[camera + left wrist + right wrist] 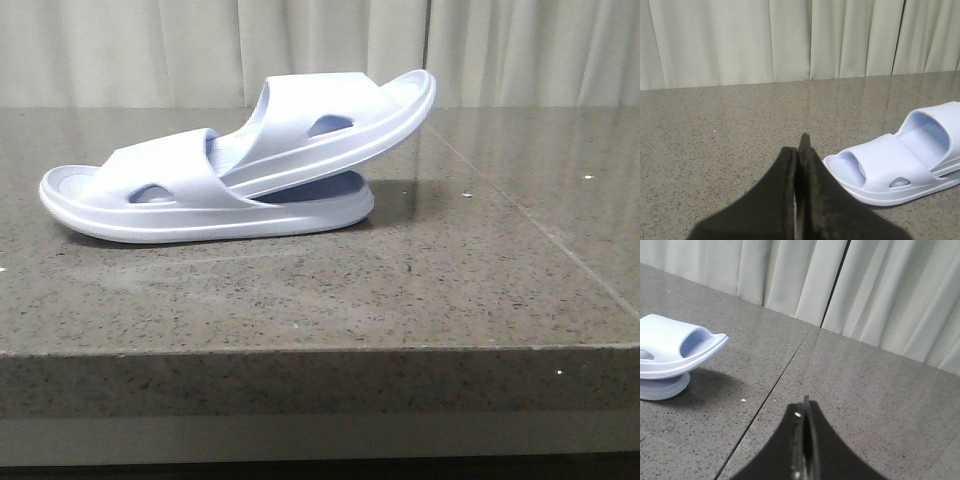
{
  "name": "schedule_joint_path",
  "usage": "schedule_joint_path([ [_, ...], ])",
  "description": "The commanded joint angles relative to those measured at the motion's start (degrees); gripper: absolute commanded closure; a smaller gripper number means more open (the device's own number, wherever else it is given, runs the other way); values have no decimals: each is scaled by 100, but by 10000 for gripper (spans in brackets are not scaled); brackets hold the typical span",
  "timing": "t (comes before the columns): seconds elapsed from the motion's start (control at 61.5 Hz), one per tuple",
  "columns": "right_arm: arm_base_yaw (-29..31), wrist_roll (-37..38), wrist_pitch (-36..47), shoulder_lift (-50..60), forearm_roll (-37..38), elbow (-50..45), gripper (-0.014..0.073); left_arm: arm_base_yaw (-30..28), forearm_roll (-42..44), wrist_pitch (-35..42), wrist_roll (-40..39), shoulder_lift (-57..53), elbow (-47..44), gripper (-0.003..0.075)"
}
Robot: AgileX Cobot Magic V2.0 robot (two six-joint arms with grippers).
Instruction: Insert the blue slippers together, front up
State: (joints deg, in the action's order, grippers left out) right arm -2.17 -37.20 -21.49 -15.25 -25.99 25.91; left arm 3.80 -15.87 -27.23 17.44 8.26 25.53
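Observation:
Two pale blue slippers sit nested on the grey stone table [300, 300]. The lower slipper [140, 205] lies flat, toe to the left. The upper slipper [340, 120] is pushed under the lower one's strap and slopes up to the right, its raised end off the table. The left wrist view shows the lower slipper [890, 165] just beside my left gripper [799, 145], which is shut and holds nothing. In the right wrist view my right gripper [804, 407] is shut and empty, well apart from the upper slipper [675, 350]. Neither gripper appears in the front view.
Pale curtains [320, 50] hang behind the table. A thin seam [765, 400] crosses the stone surface near the right gripper. The table's front edge [320, 350] runs across the front view.

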Motion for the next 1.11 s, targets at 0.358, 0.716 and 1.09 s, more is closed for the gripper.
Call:
schedule_joint_path([
  [0.358, -9, -38, 449, -43, -86, 136, 653, 41, 1240, 678, -1467, -249, -117, 739],
  [0.716, -9, -38, 449, -43, -86, 136, 653, 41, 1450, 1142, -1467, -990, -1587, 739],
  [1.09, -9, -38, 449, -43, -86, 136, 653, 41, 1587, 1835, -1467, -990, -2698, 739],
])
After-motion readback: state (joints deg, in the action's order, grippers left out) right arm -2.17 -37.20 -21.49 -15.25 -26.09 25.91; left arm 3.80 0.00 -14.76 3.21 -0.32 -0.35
